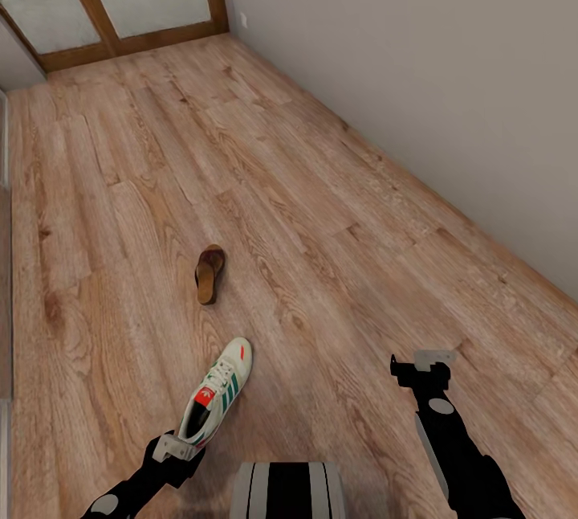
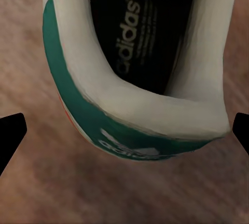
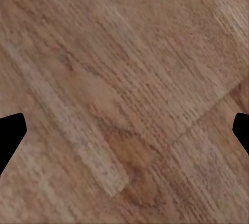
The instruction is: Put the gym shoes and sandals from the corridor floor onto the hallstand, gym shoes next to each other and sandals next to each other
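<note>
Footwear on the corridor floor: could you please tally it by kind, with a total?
Gym shoes: 1, a white sneaker with green stripes, just ahead of the left gripper.
Sandals: 1, a brown sandal farther along the floor.
Total: 2

Black arms (image 1: 461, 455), seemingly grey-capped wrists

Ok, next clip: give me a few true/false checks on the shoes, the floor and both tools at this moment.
1. The gym shoe lies on the corridor floor. True.
2. The left tool is at the shoe's heel, fingers spread either side. True.
3. The right tool holds the sandal. False: it is open over bare floor.
4. The sandal touches the gym shoe. False: they lie apart.
</note>
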{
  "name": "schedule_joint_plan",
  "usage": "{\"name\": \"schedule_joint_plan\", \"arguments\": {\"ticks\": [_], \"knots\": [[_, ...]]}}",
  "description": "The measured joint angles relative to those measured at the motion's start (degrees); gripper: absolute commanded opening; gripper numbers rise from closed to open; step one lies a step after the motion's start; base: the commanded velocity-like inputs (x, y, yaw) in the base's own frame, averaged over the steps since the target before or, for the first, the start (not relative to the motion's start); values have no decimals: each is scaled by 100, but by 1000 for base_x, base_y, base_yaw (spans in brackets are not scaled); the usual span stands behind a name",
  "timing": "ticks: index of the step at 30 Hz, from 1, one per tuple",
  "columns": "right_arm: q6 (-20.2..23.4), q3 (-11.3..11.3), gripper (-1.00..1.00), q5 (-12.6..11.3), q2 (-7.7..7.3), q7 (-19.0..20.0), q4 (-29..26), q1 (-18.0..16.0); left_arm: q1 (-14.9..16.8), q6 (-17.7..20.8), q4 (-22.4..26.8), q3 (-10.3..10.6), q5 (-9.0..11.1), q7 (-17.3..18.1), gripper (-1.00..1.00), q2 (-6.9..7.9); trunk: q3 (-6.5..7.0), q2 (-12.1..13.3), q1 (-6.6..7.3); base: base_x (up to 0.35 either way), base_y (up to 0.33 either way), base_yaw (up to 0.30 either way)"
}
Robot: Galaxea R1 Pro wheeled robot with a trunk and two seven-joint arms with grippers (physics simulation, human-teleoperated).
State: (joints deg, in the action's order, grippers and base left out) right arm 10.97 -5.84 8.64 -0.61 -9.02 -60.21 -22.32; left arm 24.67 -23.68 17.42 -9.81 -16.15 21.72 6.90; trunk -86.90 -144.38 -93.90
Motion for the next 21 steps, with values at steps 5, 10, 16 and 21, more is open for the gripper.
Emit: {"name": "schedule_joint_plan", "arguments": {"ticks": [5, 10, 16, 21], "knots": [[0, 0, 100, -1, 0, 0, 0, 0, 0, 0, 0, 1, -2, -1, 100, -3, 0, 0, 0, 5, 0, 0], [0, 0, 100, -1, 0, 0, 0, 0, 0, 0, 0, 2, 3, 1, 100, -2, 0, 0, 0, 1, 0, 0], [0, 0, 100, 0, 0, 0, 0, 0, 0, 0, 0, 2, 6, 1, 100, -7, 0, 0, 0, 0, 0, 0], [0, 0, 100, -1, 0, -2, 0, 0, 0, 2, 0, 2, -2, 2, 100, -16, 0, 0, 0, 0, 0, 0]]}}
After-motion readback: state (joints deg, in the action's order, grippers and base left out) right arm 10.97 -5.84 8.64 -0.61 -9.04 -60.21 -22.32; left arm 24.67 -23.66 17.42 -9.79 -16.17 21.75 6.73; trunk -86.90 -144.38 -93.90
